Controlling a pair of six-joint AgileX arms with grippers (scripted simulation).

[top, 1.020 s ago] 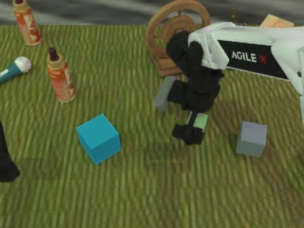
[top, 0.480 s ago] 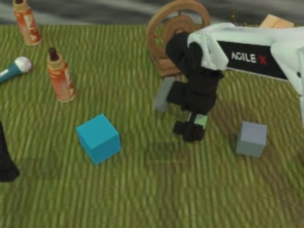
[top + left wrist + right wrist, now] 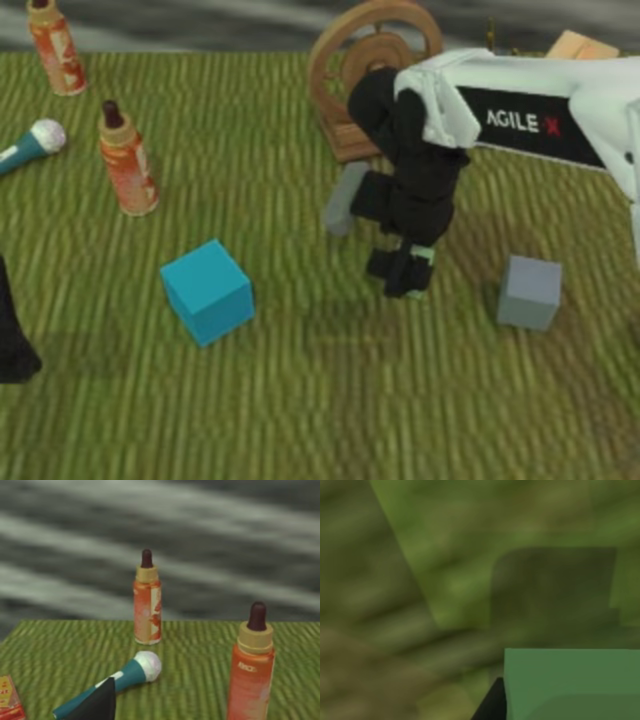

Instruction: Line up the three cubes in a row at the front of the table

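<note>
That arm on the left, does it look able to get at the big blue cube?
Probably yes. The left gripper sits idle at the table's left edge, and only bare table lies between it and the big blue cube. The right gripper, holding the small green cube, is well clear.

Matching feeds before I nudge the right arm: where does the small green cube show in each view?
Top view: small green cube in the right end effector, centre-right.
Left wrist view: not in it.
Right wrist view: green cube fills the lower right corner.
Shared landmark: striped green table.
</note>
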